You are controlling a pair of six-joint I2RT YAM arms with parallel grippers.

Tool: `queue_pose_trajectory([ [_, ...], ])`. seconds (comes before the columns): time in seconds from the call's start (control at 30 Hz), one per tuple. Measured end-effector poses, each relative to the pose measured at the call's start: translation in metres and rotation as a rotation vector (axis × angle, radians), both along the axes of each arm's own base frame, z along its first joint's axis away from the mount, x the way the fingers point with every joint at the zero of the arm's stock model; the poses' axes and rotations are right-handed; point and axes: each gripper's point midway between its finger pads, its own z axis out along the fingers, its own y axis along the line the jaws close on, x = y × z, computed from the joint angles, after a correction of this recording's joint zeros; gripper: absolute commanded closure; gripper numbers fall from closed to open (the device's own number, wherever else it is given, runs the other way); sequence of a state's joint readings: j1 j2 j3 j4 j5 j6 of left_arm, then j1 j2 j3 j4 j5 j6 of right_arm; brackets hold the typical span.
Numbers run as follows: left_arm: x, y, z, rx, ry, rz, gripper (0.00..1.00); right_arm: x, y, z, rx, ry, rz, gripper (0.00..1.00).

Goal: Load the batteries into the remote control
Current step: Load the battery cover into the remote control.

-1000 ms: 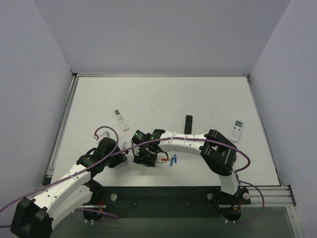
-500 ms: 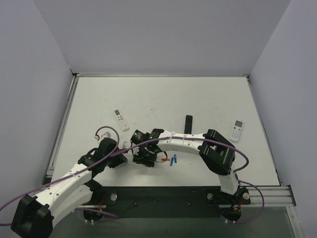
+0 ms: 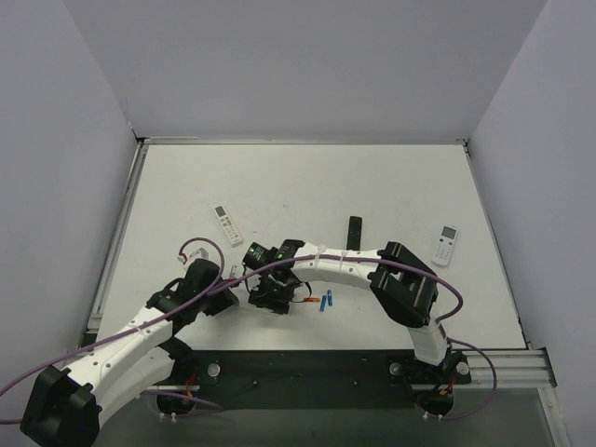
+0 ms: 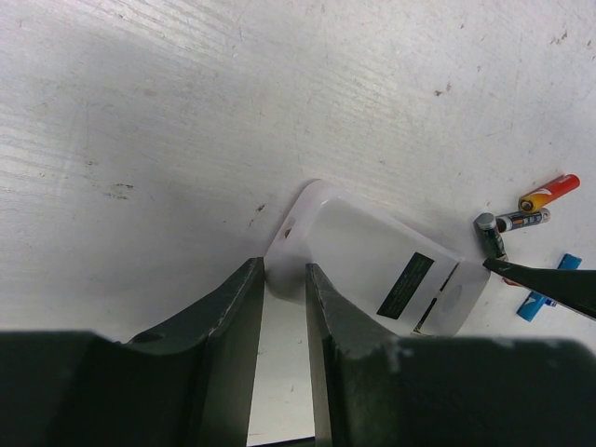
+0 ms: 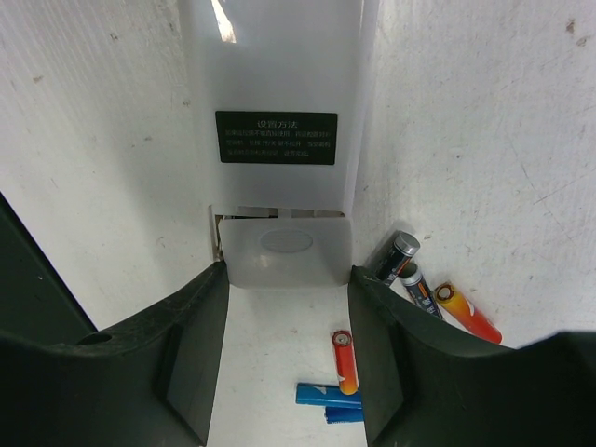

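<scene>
The remote control [image 4: 372, 256] lies back up, white with a small dark label; in the top view it is mostly hidden under the two grippers. My left gripper [image 4: 284, 277] [image 3: 237, 285] is shut on its rounded near corner. My right gripper [image 5: 287, 276] [image 3: 270, 296] clasps the remote's battery cover [image 5: 289, 244] at the other end, one finger on each side; the cover sits slightly shifted from its seam. The batteries lie loose beside that end: two dark grey ones [image 5: 397, 256], an orange one [image 5: 466, 315], a red one [image 5: 343, 361] and blue ones [image 5: 328, 395] [image 3: 322, 301].
A slim white remote [image 3: 227, 223] lies at the back left. A black remote [image 3: 354, 232] and another white remote [image 3: 445, 244] lie to the right. The table's [image 3: 307, 182] near edge is just in front of the grippers.
My right gripper has shifted slightly left, toward the left gripper. The left arm has hardly moved.
</scene>
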State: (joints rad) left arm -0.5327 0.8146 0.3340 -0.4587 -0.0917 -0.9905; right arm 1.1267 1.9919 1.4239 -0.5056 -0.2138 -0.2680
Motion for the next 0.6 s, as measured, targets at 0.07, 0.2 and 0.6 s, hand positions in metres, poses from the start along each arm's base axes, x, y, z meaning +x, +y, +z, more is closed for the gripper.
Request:
queue_pose_trajectory([
  [0.07, -0.0001, 0.0000, 0.0002, -0.001, -0.001, 0.000, 0.66, -0.0001, 0.0000, 0.0001, -0.001, 0.001, 0.000, 0.64],
  [0.2, 0.0000, 0.0001, 0.0012, -0.004, -0.008, 0.001, 0.66, -0.0005, 0.0000, 0.0001, -0.002, 0.003, -0.002, 0.63],
  [0.6, -0.0006, 0.0014, 0.0021, -0.008, -0.013, 0.011, 0.66, -0.0042, 0.0005, 0.0000, -0.005, 0.007, -0.001, 0.55],
])
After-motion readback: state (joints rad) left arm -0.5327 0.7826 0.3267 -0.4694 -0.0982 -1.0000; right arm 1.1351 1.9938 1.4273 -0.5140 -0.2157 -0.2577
